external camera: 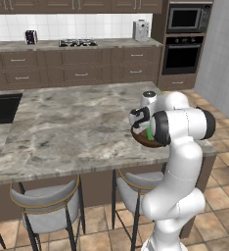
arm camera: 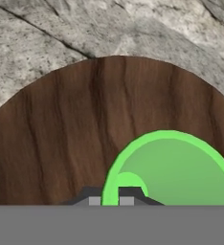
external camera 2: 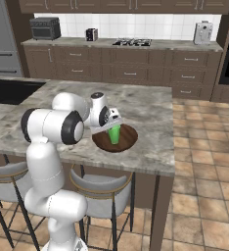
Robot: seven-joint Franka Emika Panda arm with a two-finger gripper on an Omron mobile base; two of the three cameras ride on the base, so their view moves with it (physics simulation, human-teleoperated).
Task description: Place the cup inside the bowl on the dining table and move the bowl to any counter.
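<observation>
Now the small bright green plastic cup (external camera 2: 114, 134) stands upright inside the wide, shallow dark brown wooden bowl (external camera 2: 127, 141), which sits near the edge of the grey-beige veined marble table (external camera 2: 150, 122); the gripper (arm camera: 110, 201) above it is pinched on the cup's rim

A white robot arm bends over a marble-topped dining table (external camera 2: 150, 105). Its tool (external camera 2: 114, 124) is closed on the rim of a small green cup (external camera 2: 115, 135), which stands upright inside a wide dark wooden bowl (external camera 2: 127, 140) near the table's front right corner. Behind, a stone worktop (external camera 2: 160, 45) carries a gas hob (external camera 2: 132, 42), toaster oven (external camera 2: 45, 28) and toaster (external camera 2: 203, 32).
</observation>
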